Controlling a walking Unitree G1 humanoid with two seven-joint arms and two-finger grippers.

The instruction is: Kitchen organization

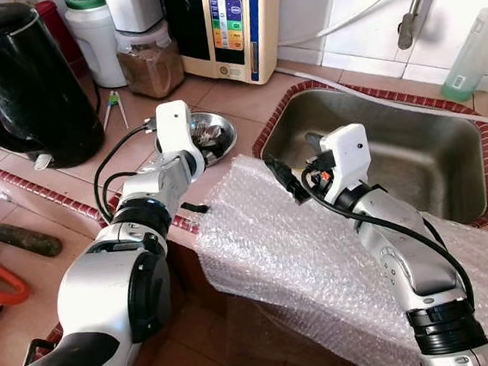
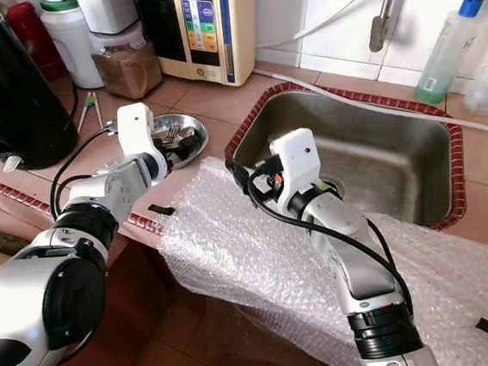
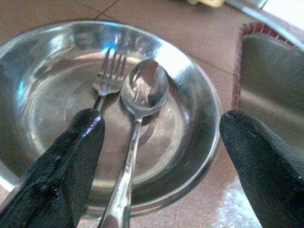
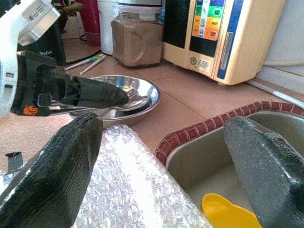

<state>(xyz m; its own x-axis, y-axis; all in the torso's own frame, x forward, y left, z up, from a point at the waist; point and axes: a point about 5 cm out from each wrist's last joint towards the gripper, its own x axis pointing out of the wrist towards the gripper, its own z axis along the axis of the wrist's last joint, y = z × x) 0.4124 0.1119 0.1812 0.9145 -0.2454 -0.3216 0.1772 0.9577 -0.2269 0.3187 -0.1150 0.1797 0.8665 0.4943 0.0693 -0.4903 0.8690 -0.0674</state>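
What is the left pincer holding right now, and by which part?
Nothing. The left pincer is open over the steel bowl, its fingers either side of the spoon handle without closing on it.

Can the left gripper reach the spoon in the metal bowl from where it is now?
Probably yes. The left gripper is open just above the metal bowl, its fingers on either side of the spoon. Only the fork beside the spoon could be caught too.

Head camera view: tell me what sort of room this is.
A home kitchen, most likely. A steel sink is set into a tiled counter, a black kettle stands on it, and a fork and spoon lie in a metal dish.
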